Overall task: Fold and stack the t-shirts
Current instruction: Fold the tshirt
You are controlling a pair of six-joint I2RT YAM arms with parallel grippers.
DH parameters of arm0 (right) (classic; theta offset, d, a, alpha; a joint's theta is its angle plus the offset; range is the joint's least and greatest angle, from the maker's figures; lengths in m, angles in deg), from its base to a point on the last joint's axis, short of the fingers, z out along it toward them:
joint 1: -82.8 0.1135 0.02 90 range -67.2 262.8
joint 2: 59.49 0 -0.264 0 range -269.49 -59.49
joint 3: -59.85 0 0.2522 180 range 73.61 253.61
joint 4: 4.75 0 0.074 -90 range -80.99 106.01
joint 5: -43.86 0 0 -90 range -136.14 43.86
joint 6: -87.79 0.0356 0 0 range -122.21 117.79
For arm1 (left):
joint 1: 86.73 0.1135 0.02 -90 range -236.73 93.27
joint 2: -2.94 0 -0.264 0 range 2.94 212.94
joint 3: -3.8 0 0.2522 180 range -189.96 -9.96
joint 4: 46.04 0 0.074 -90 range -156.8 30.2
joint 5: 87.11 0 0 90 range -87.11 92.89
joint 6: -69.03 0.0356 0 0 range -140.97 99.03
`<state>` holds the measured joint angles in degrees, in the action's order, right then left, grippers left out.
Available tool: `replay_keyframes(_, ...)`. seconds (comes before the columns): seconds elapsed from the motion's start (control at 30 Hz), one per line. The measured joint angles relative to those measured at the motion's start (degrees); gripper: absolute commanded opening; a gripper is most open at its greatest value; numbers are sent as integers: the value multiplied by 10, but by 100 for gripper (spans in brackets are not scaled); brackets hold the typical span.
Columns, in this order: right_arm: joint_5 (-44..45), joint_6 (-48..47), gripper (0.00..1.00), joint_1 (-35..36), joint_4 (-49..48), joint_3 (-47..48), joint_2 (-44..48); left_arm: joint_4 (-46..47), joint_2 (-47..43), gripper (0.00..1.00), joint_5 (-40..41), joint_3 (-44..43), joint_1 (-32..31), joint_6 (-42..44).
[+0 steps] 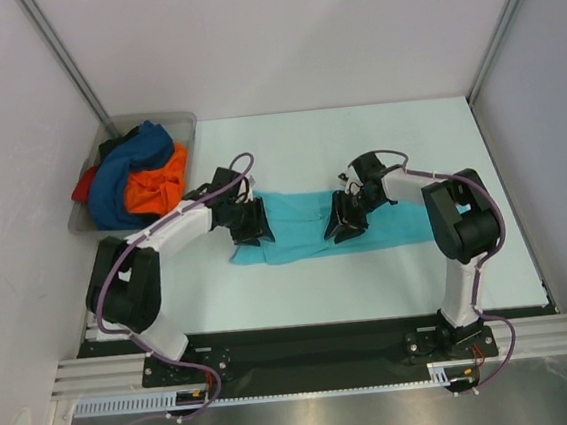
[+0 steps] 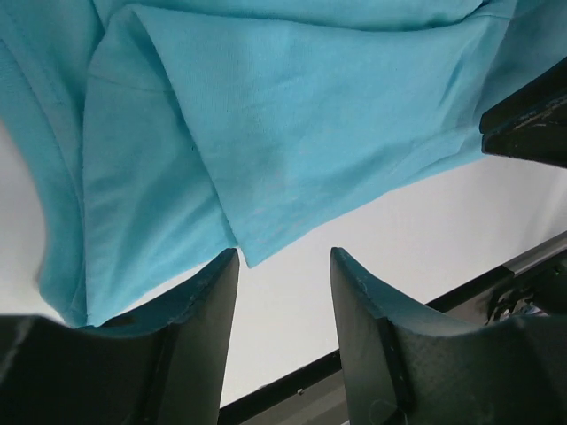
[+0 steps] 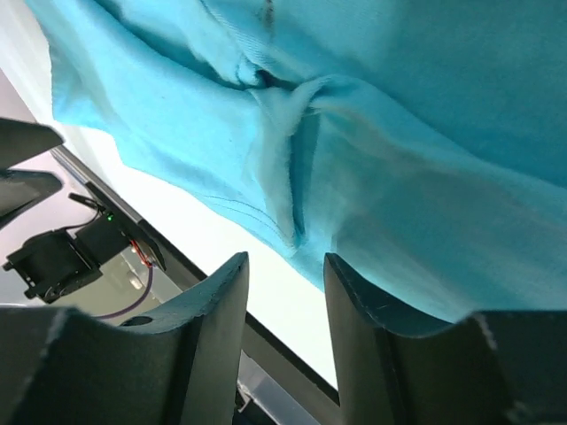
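Observation:
A turquoise t-shirt [image 1: 305, 226] lies folded into a long band across the middle of the white table [image 1: 301, 291]. My left gripper [image 1: 249, 223] hangs over its left end, open, with bare table between its fingertips and the shirt's corner [image 2: 244, 252] just ahead. Over the band's middle my right gripper [image 1: 347, 216] is open too, its fingers [image 3: 354, 301] at the bunched hem [image 3: 288, 221] with nothing clamped. Dark blue [image 1: 120, 183], orange [image 1: 155, 185] and red [image 1: 85, 183] t-shirts are heaped at the back left.
A grey plastic tray [image 1: 169, 121] at the back left corner holds the heaped shirts. White walls close in the back and both sides. The black base rail [image 1: 306, 346] runs along the near edge.

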<state>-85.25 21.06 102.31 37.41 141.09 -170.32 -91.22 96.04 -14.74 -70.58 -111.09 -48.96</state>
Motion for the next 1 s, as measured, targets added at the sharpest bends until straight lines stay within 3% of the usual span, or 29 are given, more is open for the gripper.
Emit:
replay_keyframes(0.6,-20,2,40,-1,-4,25,-27,8,43,47,-12,31,2,-10)
replay_keyframes(0.8,-28,12,36,8,-20,25,-39,35,61,38,-52,42,2,-22)
replay_keyframes(1.0,-32,22,24,15,-29,25,-45,47,63,19,-70,41,2,-31)
